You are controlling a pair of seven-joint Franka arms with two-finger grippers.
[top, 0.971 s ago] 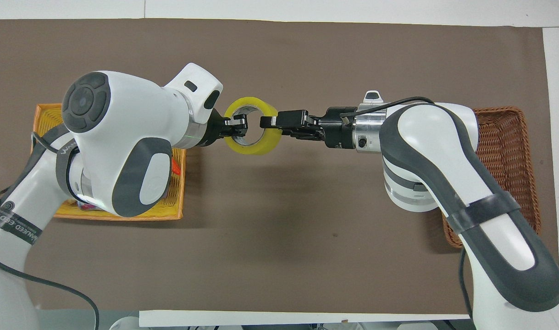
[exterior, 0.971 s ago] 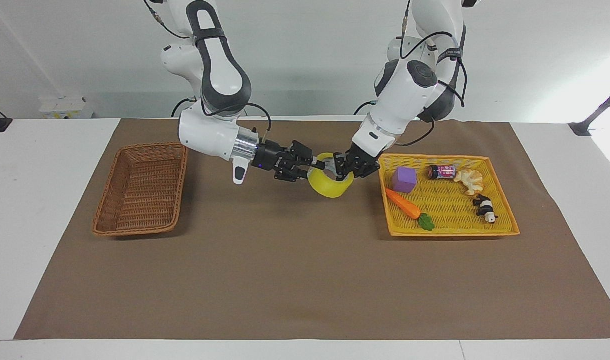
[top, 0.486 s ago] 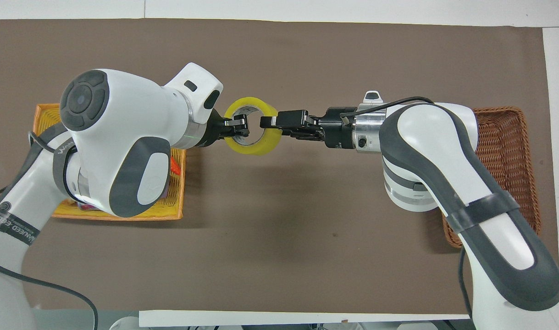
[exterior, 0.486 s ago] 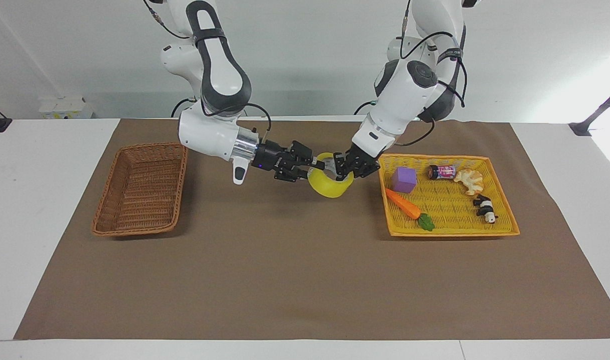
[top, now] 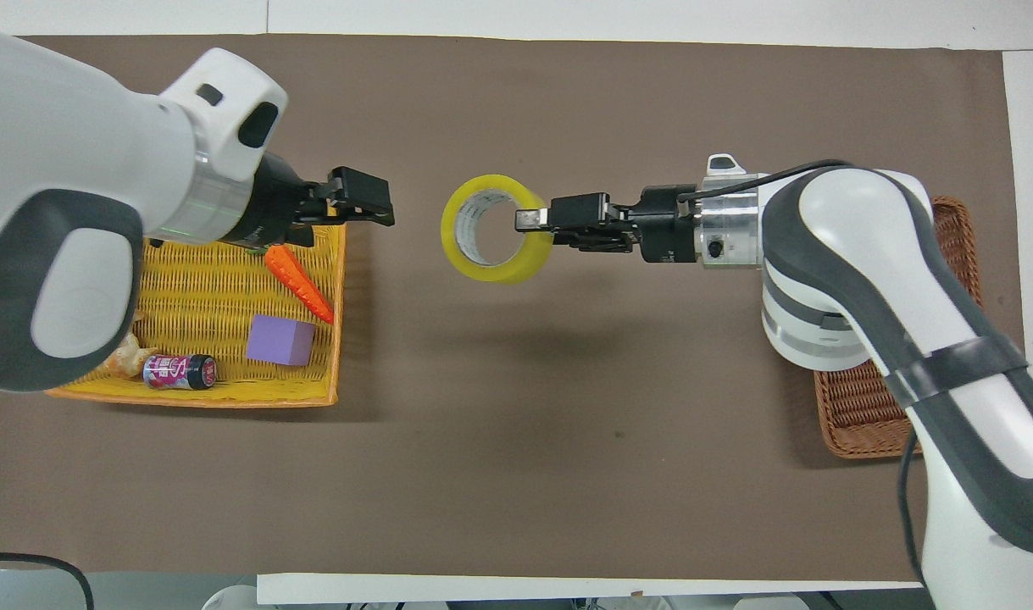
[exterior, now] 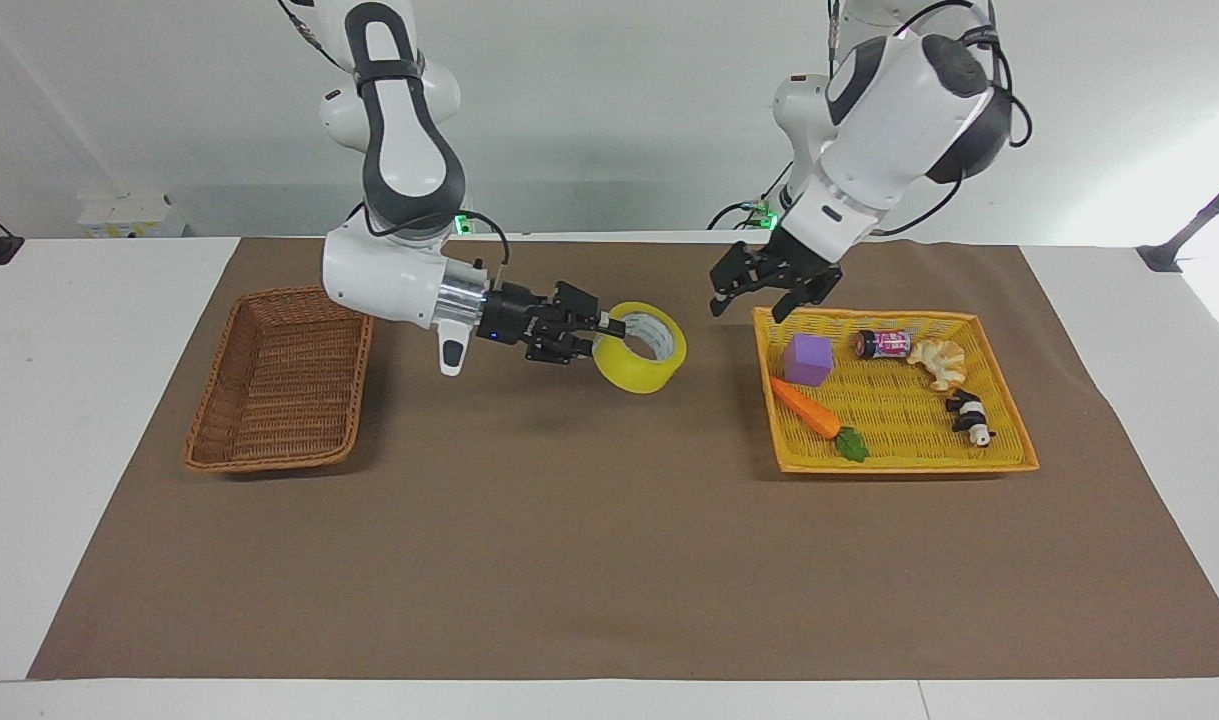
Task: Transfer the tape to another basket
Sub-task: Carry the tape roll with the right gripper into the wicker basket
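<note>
My right gripper (exterior: 609, 327) is clamped on the wall of the tape (exterior: 641, 361), one finger inside the ring and one outside, holding it in the air over the brown mat (exterior: 609, 560) between the two baskets. The roll's short axis is tilted, its open face turned up and away from me; it is one wide ring of translucent yellow with a pale inner core. My left gripper (exterior: 766, 293) hangs with jaws spread and nothing in them, over the edge of the yellow basket (exterior: 1009, 465). That basket holds five things: one carrot (exterior: 805, 408), one purple cube (exterior: 807, 360), one small can (exterior: 884, 345), one pastry (exterior: 938, 362), one panda figure (exterior: 970, 416). One brown basket (exterior: 279, 380) sits at my right arm's end.
</note>
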